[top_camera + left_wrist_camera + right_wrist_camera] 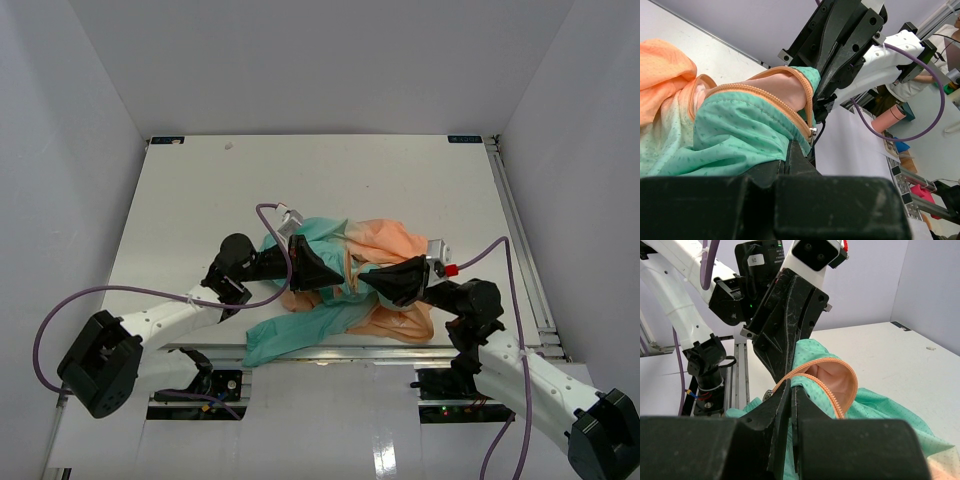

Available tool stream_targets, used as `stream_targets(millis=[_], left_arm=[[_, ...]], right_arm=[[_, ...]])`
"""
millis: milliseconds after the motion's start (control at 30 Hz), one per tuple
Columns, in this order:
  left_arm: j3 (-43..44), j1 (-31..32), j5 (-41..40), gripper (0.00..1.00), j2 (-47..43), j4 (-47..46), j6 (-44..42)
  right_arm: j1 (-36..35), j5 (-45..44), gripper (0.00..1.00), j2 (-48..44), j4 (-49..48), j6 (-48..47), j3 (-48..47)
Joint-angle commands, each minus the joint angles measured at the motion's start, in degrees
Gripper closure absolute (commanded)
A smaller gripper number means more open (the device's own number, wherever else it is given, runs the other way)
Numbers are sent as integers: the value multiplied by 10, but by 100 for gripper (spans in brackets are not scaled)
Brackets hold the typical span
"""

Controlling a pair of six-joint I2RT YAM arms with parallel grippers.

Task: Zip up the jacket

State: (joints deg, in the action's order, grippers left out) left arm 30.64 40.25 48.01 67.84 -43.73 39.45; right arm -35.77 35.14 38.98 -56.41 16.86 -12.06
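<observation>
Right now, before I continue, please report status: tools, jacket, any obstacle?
Left tool shut on jacket, right tool shut on it too, close together. Jacket bunched, zipper open beyond the slider. In the way: only its own folds.

In the left wrist view, the left fingers are a dark blur under the jacket, and the bottom edge cuts them off. The jacket runs off the left edge. The tiny metal pull on the zipper shows near the fingers. The tips of the right fingers hide behind the jacket's green fold. In the right wrist view, the zipper dips behind the right fingers. From above, both sets of fingers cover the jacket's middle but some of the zipper shows between them. The bunched sleeves cannot be told apart.
</observation>
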Motion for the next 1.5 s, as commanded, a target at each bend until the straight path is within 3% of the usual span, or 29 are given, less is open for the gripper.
stream_targets(millis=[0, 100, 233, 833, 1233, 1300, 1467], left_arm=[[14, 3, -2, 100, -25, 6, -17], [7, 4, 0, 93, -33, -9, -13], [-2, 4, -4, 70, -41, -25, -5], [-12, 3, 15, 55, -14, -77, 18], [-11, 8, 28, 55, -5, -94, 17], [-11, 9, 35, 58, -2, -97, 17], [-4, 14, 49, 81, 12, -103, 17]], right_arm=[[-4, -19, 92, -8, 18, -21, -39], [-5, -16, 92, -4, 18, -21, -35], [-4, -11, 92, 0, 9, -15, -29], [-19, -14, 92, 11, -29, 1, -17], [-23, -20, 92, 17, -33, 1, -19], [-24, -21, 92, 16, -32, 1, -20], [-24, -22, 92, 21, -31, 2, -26]])
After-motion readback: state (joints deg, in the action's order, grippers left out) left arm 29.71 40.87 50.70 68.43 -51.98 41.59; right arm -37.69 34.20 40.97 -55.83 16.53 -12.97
